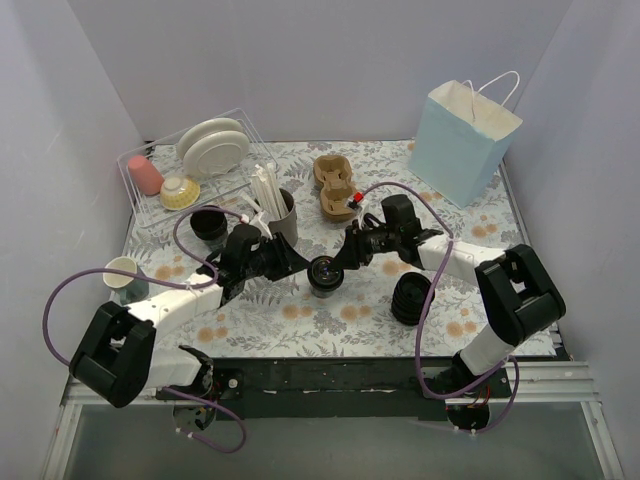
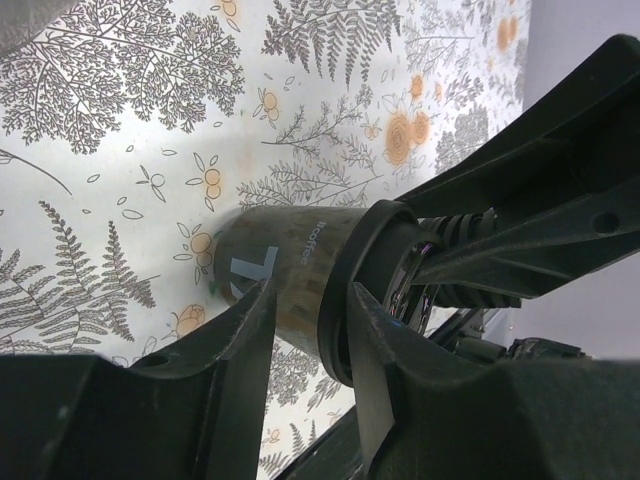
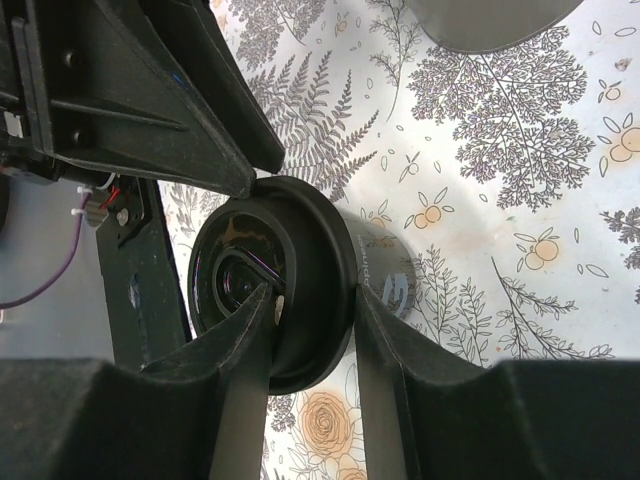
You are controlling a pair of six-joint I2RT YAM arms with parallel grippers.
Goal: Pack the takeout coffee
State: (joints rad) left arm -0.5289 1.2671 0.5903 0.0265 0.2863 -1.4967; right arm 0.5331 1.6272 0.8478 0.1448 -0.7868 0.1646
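- Where the fern-and-orange printed counter [image 1: 290, 318] ends at far left: pale glazed mug [image 1: 119, 273], round, upright.
- Clear plastic dish rack [image 1: 135, 195] at back left. It holds a pink cup [image 1: 145, 175], a yellow bowl [image 1: 180, 191] and cream plates [image 1: 212, 146] set on edge.
- Open black cup [image 1: 208, 222] just beside the rack's near side. Right of it, a grey tumbler [image 1: 283, 218] of white sticks.
- Left fingers [image 2: 235, 350]: matte black, tapering. Drawn in to a slim gap and clamped on the takeout coffee where cup wall meets lid rim.
- Takeout coffee [image 1: 325, 272]: mid-counter, upright, between the two arms. Dark tapered paper wall with pale lettering; smooth, glossy black plastic lid with a raised rim.
- Brown moulded-pulp cup carrier [image 1: 335, 185] behind the coffee, well apart.
- Right fingers [image 3: 385, 345]: also narrow, pinching the lid's edge. One tip rests on the lid top, the other sits under the rim against the cup wall.
- Ribbed stack of black lids [image 1: 410, 298], near the right arm.
- Pale blue paper bag [image 1: 462, 140] with white cord handles, standing open at back right.
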